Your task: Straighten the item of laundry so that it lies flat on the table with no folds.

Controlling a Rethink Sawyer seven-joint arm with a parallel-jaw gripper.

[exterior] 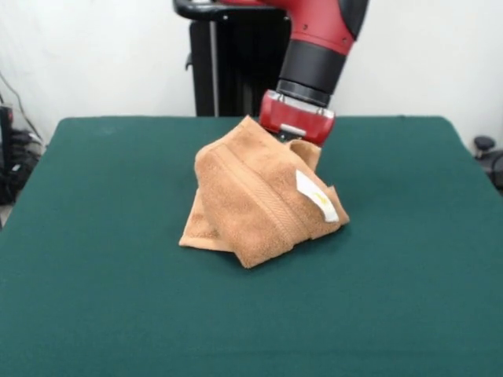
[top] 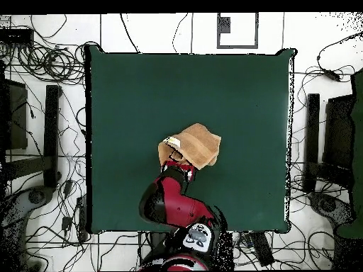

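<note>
Gripper (exterior: 292,135) at far edge of bunched towel (exterior: 259,200), can't tell jaw state; I lift high, drag far, unfolding onto table (exterior: 94,298)

A white floor (top: 42,205) crossed by dark lines surrounds the counter (top: 241,92), with black cables (top: 42,60) looping over it, thickest off the counter's upper left corner. Dark upright stands sit on either side: one (top: 51,134) left of the counter, one (top: 313,142) right. A square outlined mark (top: 237,30) lies just beyond the top edge. From across the counter, a white wall (exterior: 102,55) rises behind it.
</note>
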